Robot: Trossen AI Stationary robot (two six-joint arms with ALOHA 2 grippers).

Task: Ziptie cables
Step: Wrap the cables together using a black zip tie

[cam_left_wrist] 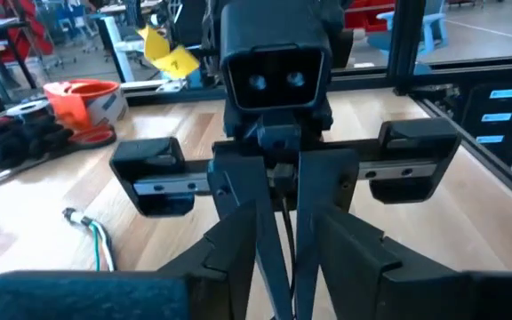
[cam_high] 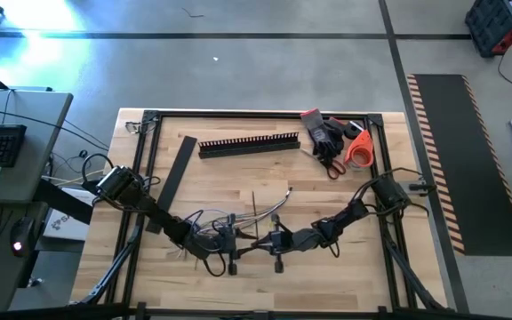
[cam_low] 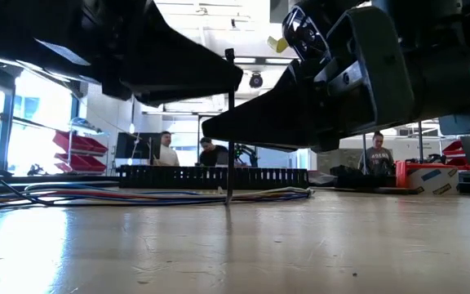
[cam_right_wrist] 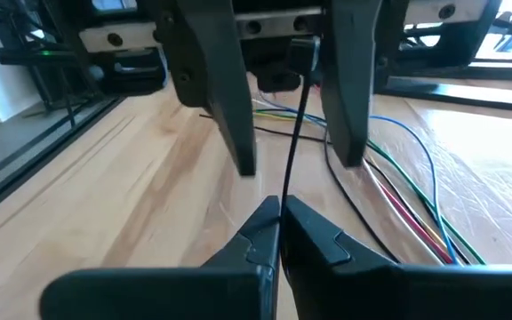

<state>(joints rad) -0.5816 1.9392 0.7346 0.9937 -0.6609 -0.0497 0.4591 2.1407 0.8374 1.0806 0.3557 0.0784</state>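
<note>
The cables (cam_high: 229,222) lie loosely bundled on the wooden table near its front middle; their coloured wires (cam_right_wrist: 407,196) also show in the right wrist view. Over them a thin black zip tie (cam_low: 229,147) stands upright. My right gripper (cam_right_wrist: 280,220) comes in from the right and is shut on it. My left gripper (cam_right_wrist: 299,164) faces it from the left, open, with a finger on each side of the tie's upper part and a gap showing to each. The two grippers meet nose to nose (cam_high: 256,240). My right gripper pinches the zip tie's strap (cam_right_wrist: 285,188) partway up, between its two fingertips. The fingers come nearly level from the table's right and lie across the strap. The tie stands upright, its head (cam_low: 229,54) on top and its lower end (cam_low: 229,196) down at the cables.
A black slotted duct (cam_high: 249,143) and a flat black strip (cam_high: 178,169) lie farther back. Gloves (cam_high: 323,133), scissors and an orange roll (cam_high: 358,149) sit at the far right corner. A black frame (cam_high: 149,116) edges the table. People (cam_low: 166,147) stand in the room behind.
</note>
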